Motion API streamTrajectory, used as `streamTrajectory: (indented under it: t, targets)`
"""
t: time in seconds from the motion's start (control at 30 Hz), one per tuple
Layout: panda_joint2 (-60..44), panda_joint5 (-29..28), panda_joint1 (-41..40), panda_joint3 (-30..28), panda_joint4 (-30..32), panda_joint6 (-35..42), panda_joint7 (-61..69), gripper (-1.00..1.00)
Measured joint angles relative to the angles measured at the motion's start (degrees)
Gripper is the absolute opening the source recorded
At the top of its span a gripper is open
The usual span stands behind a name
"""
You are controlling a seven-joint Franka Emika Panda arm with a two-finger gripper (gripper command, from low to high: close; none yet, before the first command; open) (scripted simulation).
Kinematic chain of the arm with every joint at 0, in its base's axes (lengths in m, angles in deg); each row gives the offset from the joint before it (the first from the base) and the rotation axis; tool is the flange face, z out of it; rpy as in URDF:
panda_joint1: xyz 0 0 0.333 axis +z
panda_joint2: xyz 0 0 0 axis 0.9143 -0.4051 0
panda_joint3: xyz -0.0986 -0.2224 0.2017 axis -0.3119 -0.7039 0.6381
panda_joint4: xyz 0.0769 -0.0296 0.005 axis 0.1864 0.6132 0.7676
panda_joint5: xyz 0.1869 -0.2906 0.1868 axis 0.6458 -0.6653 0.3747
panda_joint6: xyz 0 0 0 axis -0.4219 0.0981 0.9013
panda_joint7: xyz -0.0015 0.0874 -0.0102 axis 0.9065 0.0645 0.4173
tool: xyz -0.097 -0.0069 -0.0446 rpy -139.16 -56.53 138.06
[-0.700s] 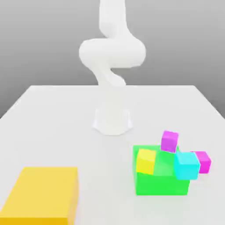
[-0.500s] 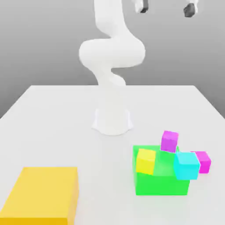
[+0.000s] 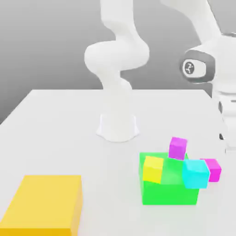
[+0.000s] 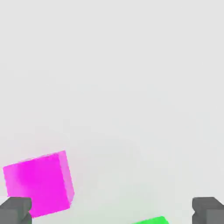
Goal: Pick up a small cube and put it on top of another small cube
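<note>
Hovering with its fingers spread wide and nothing between them, the gripper (image 4: 112, 211) hangs above the white table (image 4: 109, 87), near the pinkish-magenta cube (image 4: 41, 186).

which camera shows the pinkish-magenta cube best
The hand view shows the pinkish-magenta cube best: large, two faces plain, one gripper finger overlapping its edge. The exterior view shows it small, partly hidden behind the cyan cube.
</note>
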Motion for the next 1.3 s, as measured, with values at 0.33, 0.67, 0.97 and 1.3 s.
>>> streamTrajectory:
  t: [0.33, 0.67, 0.97, 1.3]
  targets:
    - [-14.13, -8.36, 6.01, -7.15, -1.46, -10.81, -4.62, -1.00]
    - [-3.28, -1.44, 3.51, -3.13, 0.54, -2.12, 0.55, -1.00]
    - [10.51, -1.42, -9.72, -10.05, -4.67, 8.89, -1.26, -1.00]
    - [20.73, 1.86, -15.99, -15.26, 4.02, 18.13, -7.07, -1.00]
